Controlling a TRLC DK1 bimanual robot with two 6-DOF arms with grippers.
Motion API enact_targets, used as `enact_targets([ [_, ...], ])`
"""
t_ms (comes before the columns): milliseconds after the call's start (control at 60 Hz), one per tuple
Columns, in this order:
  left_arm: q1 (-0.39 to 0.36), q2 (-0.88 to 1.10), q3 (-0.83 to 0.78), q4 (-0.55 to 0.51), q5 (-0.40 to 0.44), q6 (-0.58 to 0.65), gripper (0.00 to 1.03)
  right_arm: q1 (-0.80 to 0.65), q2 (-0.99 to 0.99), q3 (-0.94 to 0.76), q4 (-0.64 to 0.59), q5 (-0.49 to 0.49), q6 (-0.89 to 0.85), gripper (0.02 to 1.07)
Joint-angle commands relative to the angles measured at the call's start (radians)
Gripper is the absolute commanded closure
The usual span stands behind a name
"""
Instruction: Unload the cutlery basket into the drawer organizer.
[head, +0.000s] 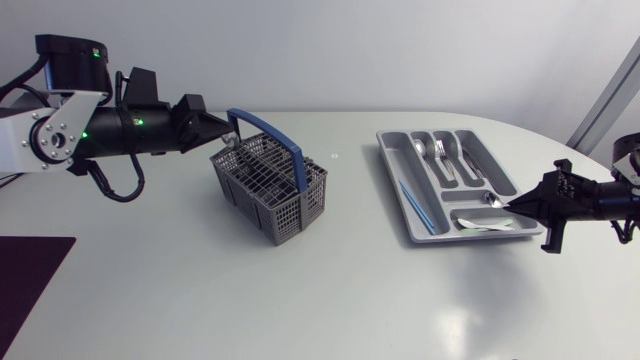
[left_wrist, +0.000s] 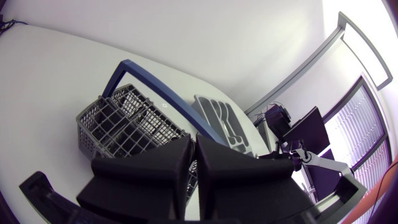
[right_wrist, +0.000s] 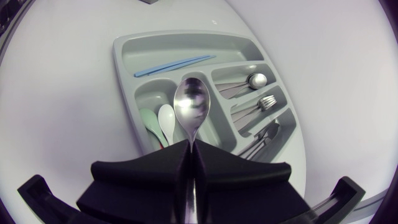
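Head view: the right gripper (head: 518, 206) pinches a metal spoon (head: 494, 200) over the near end of the tray (head: 430, 132), which lies by the table's (head: 330, 290) far right edge
The spoon's round end hangs just above the wide slot where a white spoon (right_wrist: 166, 118) and a green spoon (right_wrist: 149, 121) lie. Blue sticks (right_wrist: 174, 65) lie in the long slot, and a fork (right_wrist: 266, 101) lies in a short slot. The basket (head: 268, 190) sits left of the table's middle. The left gripper (left_wrist: 193, 146) has its fingers pressed together with a metal spoon between them. It is just beside the far end of the basket's blue handle (left_wrist: 168, 93), and I cannot tell if it touches
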Motion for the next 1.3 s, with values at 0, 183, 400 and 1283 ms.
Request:
enact_targets([
  [0,0.010,-0.041,-0.008,0.018,0.038,-0.032,0.99,0.035,0.031,0.007,-0.021,0.022,-0.060,1.00],
  [183,0.010,-0.058,-0.011,0.016,0.082,-0.037,0.99,0.096,0.107,0.027,-0.001,0.104,-0.079,1.00],
  [400,0.011,-0.085,-0.020,0.018,0.122,-0.034,0.99,0.129,0.166,0.049,0.052,0.166,-0.089,1.00],
  [1283,-0.142,-0.071,0.060,-0.097,0.230,-0.006,1.00,0.508,-0.671,-0.347,0.237,0.121,0.584,0.19],
])
